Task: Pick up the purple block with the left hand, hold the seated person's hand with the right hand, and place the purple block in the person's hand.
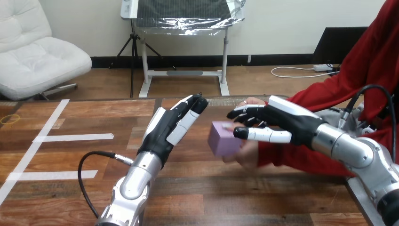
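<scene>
Your left hand's fingers [188, 117] are straight and close together, pointing up and away, with nothing between them. They stand just to the left of the purple block [222, 140], with a clear gap between them and it. Your right hand's fingers [244, 113] reach out toward the left, only lightly bent, and lie across the top of the person's hand [248, 153]. The thumb [266, 135] stretches out below them, its tip at the block's right edge. You cannot see them curled round that hand.

The purple block sits in the person's hand, lifted off the bench [56, 188], between your two hands.

Further out, your left hand [164, 132] rises from its silver forearm at the lower middle, palm turned toward the block. Your right hand [287, 123] comes in from the right side. White tape strips [73, 137] mark the bench's left part.
</scene>
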`<state>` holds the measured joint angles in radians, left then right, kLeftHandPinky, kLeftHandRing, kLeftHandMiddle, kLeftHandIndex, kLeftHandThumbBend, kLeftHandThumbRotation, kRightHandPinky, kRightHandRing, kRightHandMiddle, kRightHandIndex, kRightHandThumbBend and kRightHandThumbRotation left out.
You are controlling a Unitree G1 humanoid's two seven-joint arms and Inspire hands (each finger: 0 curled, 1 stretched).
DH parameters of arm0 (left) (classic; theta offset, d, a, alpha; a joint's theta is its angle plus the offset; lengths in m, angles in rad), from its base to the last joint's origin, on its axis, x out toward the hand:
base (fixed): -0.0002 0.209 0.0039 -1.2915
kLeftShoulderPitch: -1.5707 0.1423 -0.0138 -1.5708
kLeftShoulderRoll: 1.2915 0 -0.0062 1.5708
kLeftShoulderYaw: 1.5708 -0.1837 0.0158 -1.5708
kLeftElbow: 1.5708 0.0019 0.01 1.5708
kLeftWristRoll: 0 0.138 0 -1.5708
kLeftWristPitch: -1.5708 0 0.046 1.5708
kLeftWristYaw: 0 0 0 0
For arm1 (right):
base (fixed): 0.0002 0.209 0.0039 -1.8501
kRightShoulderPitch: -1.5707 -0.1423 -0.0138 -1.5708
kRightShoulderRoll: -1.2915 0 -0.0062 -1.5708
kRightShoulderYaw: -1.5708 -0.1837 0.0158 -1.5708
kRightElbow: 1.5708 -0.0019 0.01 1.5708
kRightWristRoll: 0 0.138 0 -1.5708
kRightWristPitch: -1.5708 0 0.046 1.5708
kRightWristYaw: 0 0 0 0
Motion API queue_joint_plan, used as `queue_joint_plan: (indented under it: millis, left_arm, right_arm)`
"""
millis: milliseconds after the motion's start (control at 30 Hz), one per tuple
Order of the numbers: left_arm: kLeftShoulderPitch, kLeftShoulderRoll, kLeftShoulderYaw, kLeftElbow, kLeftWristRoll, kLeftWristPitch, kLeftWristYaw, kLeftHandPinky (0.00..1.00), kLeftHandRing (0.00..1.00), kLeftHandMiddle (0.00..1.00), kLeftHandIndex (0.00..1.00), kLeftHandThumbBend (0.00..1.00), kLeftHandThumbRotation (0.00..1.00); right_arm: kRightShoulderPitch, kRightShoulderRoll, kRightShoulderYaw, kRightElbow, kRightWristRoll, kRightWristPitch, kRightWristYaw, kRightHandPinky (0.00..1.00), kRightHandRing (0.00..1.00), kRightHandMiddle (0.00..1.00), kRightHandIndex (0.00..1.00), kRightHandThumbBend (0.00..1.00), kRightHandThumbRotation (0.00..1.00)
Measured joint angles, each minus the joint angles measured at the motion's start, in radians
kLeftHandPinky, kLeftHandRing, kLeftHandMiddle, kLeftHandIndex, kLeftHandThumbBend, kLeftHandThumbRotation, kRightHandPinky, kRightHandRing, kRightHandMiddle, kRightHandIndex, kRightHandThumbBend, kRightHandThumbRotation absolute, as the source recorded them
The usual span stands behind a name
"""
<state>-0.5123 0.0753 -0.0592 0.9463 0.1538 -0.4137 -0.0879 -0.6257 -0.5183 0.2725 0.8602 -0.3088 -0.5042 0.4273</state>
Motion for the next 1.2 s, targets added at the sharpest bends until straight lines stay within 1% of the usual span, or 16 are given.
queue_joint_plan:
  millis: [233,533,633,733,833,933,1033,1200]
  left_arm:
    - [0.030,0.001,0.001,-0.042,-0.008,0.000,-0.005,1.00,0.95,0.94,0.90,0.92,1.00]
    - [0.080,0.003,0.001,-0.123,-0.009,0.000,-0.005,1.00,0.93,0.92,0.90,0.93,1.00]
    - [0.103,0.004,0.001,-0.161,-0.009,0.000,-0.003,0.99,0.92,0.91,0.89,0.94,1.00]
    - [0.128,0.006,0.002,-0.203,-0.009,0.000,-0.001,0.96,0.90,0.90,0.89,0.95,1.00]
    - [0.159,0.007,0.004,-0.250,-0.015,0.000,0.000,0.95,0.90,0.90,0.88,0.96,1.00]
    - [0.192,0.008,0.006,-0.296,-0.031,0.000,-0.005,0.96,0.91,0.90,0.89,0.95,1.00]
    - [0.227,0.009,0.009,-0.344,-0.042,0.000,-0.014,0.97,0.91,0.90,0.89,0.93,1.00]
    - [0.289,0.010,0.014,-0.420,-0.050,0.001,-0.026,0.95,0.89,0.89,0.88,0.88,1.00]
  right_arm:
    - [0.027,0.000,-0.011,-0.028,0.018,0.001,0.007,0.70,0.80,0.85,0.88,1.00,1.00]
    - [0.058,0.000,-0.031,-0.067,0.032,0.001,0.000,0.72,0.83,0.86,0.88,1.00,1.00]
    - [0.075,0.003,-0.046,-0.087,0.044,0.001,-0.010,0.73,0.84,0.87,0.88,0.99,1.00]
    - [0.096,0.006,-0.061,-0.111,0.067,0.001,-0.025,0.75,0.86,0.89,0.88,0.91,1.00]
    - [0.120,0.014,-0.081,-0.135,0.090,0.000,-0.040,0.76,0.88,0.90,0.89,0.86,1.00]
    - [0.144,0.021,-0.098,-0.160,0.114,0.000,-0.058,0.78,0.89,0.90,0.89,0.85,1.00]
    - [0.169,0.031,-0.115,-0.183,0.131,0.000,-0.075,0.81,0.91,0.91,0.90,0.88,1.00]
    - [0.212,0.051,-0.133,-0.222,0.163,0.000,-0.098,0.83,0.91,0.92,0.91,0.92,1.00]
